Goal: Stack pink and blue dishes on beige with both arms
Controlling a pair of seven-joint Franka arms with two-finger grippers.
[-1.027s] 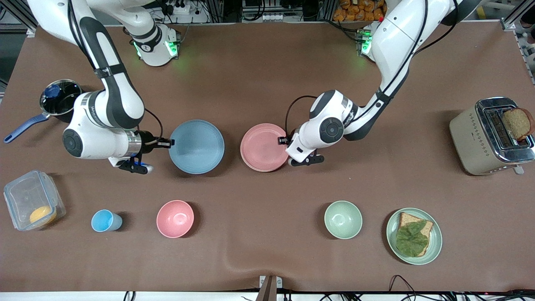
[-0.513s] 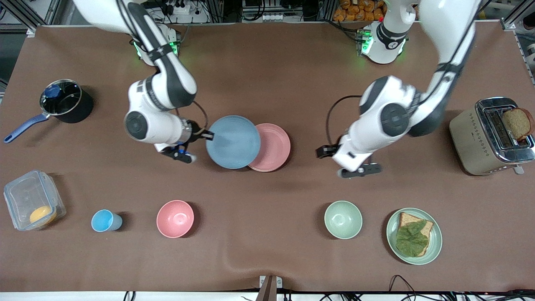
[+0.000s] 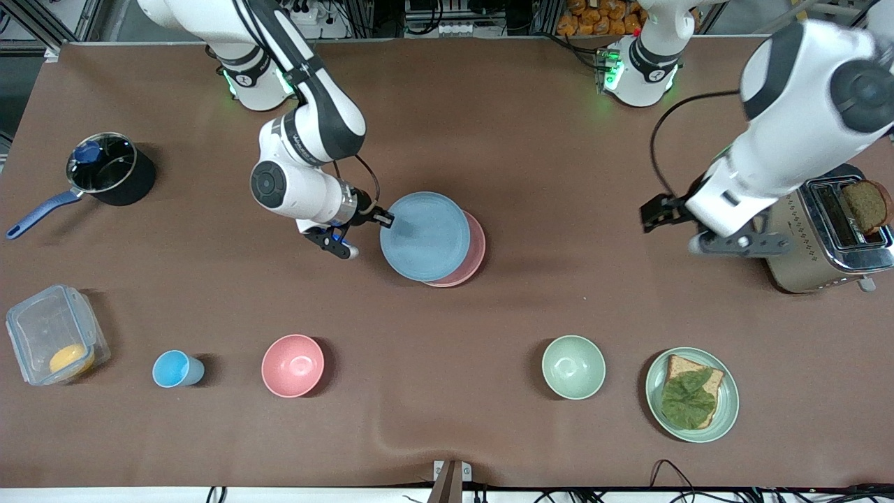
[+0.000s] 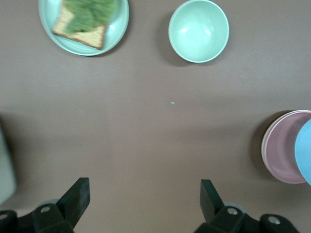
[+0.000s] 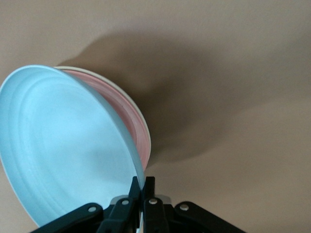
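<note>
Right gripper (image 3: pixel 386 219) fingers clamp blue plate (image 3: pixel 424 236) rim, plate tilted over pink plate (image 3: pixel 473 260), which lies on beige plate (image 5: pixel 141 121) mid-tabletop. Step: placing blue on stack. Next: centre, lower, release. Left gripper (image 3: pixel 663 213) empty, fingers spread, waits over tabletop beside toaster (image 3: pixel 810 230).

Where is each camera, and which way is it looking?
Front view: high over the table, looking down at both white arms and the round matte light blue plate held above the round matte pink plate.
Left wrist view: on the left arm, looking down past the open left gripper at the brown table, with both plates at the edge.
Right wrist view: on the right arm; the right gripper pinches the blue plate's rim.
All three views show both plates.
</note>
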